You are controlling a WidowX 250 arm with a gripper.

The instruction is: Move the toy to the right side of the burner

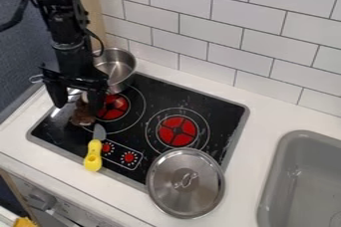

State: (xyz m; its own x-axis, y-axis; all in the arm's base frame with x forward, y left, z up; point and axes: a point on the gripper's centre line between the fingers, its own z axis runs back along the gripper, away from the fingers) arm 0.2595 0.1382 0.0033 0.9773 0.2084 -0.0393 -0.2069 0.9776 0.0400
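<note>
My gripper (79, 103) hangs over the left end of the black stove (143, 84), its two fingers spread apart. A dark brown toy (82, 117) lies below and between the fingertips, on the stovetop at the left edge of the left burner (112, 106); its upper part is partly hidden by the gripper. I cannot tell whether the fingers touch it. The right burner (177, 130) is farther right, with its red centre uncovered.
A metal pot (118, 66) stands behind the left burner, close to the gripper. A yellow-handled knife (94, 155) lies across the stove's front edge. The round metal lid (186, 183) overlaps the front right corner. A grey sink (303, 181) is at the right.
</note>
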